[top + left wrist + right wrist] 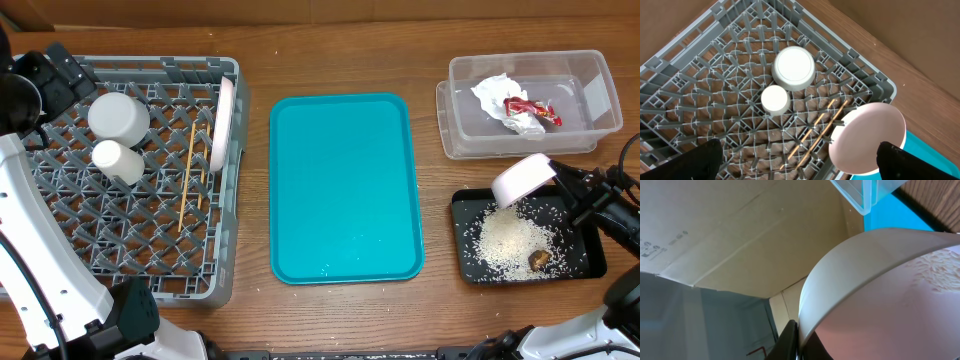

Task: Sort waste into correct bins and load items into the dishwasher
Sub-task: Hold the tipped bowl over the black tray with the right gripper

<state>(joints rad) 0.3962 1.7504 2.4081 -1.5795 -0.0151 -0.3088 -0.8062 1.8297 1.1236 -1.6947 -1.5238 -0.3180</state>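
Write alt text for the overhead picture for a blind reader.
The right arm tips a white bowl over a black tray, where rice and a brown scrap lie. Behind it a clear tub holds a napkin and a red wrapper; a teal tray sits mid-table, and a grey rack at left holds an upturned bowl, cup, chopsticks and plate.

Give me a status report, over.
Left gripper open over rack. Right gripper shut on bowl, tipped over black tray. Rice piled in tray, grains stuck in bowl. Nothing blocking.
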